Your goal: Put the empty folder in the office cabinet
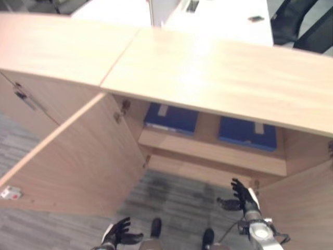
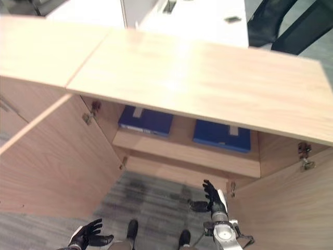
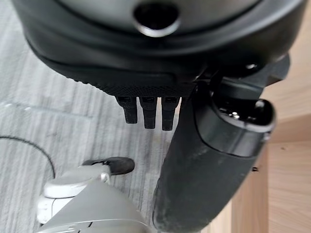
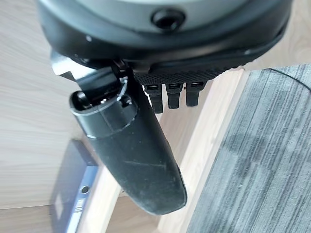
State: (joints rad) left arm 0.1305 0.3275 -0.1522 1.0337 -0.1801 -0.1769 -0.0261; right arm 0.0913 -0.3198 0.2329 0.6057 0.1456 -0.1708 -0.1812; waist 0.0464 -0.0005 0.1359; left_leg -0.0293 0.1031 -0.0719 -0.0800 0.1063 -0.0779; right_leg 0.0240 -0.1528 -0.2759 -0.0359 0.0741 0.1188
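Lying shelved, folder (image 2: pixel 221 134) (beyond right hand (image 2: pixel 213 198))

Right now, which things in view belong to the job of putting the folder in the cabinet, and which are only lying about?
Belong to the job:
- cabinet, doors open
- two blue folders lying on its shelf
- left hand and right hand, both open and holding nothing

Lying about:
- white desk behind the cabinet
- black chair beside the desk
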